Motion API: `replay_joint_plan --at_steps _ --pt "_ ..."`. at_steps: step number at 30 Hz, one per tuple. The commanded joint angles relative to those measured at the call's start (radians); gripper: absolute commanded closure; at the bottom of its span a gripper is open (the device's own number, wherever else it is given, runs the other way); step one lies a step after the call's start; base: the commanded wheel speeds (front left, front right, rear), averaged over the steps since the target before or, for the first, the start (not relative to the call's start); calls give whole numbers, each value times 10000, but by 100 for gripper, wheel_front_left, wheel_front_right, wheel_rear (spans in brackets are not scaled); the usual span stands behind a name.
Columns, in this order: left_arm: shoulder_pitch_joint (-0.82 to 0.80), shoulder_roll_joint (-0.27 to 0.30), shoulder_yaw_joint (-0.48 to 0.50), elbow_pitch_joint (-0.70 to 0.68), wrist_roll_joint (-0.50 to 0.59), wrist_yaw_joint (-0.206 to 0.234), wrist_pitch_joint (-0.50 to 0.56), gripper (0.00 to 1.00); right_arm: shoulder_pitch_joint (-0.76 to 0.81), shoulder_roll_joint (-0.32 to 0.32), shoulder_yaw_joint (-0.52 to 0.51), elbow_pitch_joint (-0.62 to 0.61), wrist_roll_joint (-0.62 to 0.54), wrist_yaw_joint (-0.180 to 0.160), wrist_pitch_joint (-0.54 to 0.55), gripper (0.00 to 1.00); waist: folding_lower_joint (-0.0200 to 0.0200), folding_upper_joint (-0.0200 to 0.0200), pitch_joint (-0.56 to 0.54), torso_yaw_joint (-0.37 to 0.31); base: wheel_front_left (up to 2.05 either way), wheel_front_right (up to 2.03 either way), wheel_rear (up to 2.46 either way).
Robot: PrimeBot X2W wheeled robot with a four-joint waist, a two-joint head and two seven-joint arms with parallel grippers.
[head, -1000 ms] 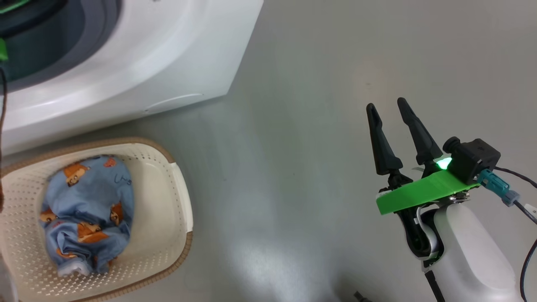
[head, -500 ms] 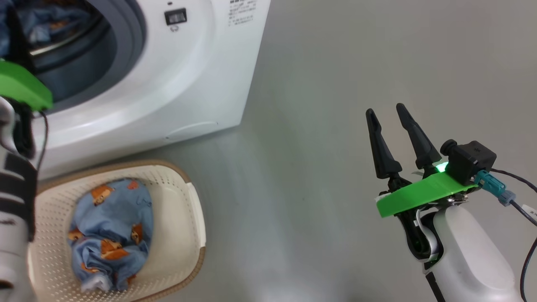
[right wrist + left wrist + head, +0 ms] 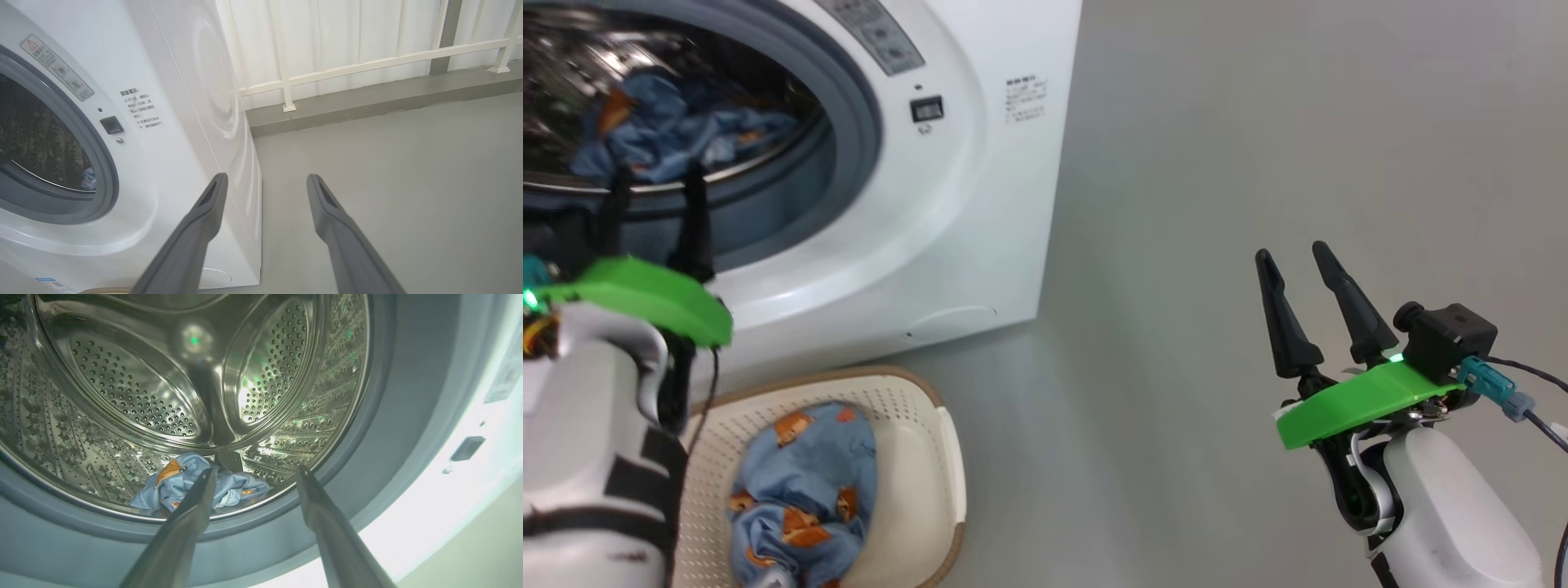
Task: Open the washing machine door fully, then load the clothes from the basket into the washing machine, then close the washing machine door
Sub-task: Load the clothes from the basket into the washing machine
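Note:
The white washing machine (image 3: pixel 980 204) stands open, and its door is out of view. One garment of the light blue clothes (image 3: pixel 678 131) lies at the front of the steel drum (image 3: pixel 135 396). My left gripper (image 3: pixel 656 173) hovers at the grey gasket (image 3: pixel 367 465) just outside the mouth, open, with nothing between its fingers; the garment (image 3: pixel 179 486) lies beyond its tips (image 3: pixel 256 470). More clothes (image 3: pixel 800 490) fill the cream basket (image 3: pixel 947 465) on the floor in front of the machine. My right gripper (image 3: pixel 1290 250) hangs open and empty over bare floor to the right (image 3: pixel 266 176).
Grey floor (image 3: pixel 1217 122) stretches to the right of the machine. A low kerb with a white railing (image 3: pixel 367 61) runs behind it. The basket's brown rim (image 3: pixel 102 290) sits close against the machine's base.
The head camera has swung up toward the machine, bringing the drum and the left arm into view. The left gripper has drawn back from inside the drum to its mouth. The right arm has risen a little.

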Motion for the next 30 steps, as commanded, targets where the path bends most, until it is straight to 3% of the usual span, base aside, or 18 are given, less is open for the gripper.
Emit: replay_joint_plan --at_steps 1,17,30 --pt "452 332 237 -584 18 -25 -63 0 123 -131 199 -175 129 46 -80 0 0 0 -718 458 0 0 0" --pt "3844 -402 497 -3594 101 -18 -64 0 732 -497 197 45 403 46 -80 0 0 0 -2125 1279 0 0 0" --pt "6685 -716 644 -6307 438 405 -64 0 1210 -655 260 11 613 46 -80 0 0 0 -2845 1451 0 0 0"
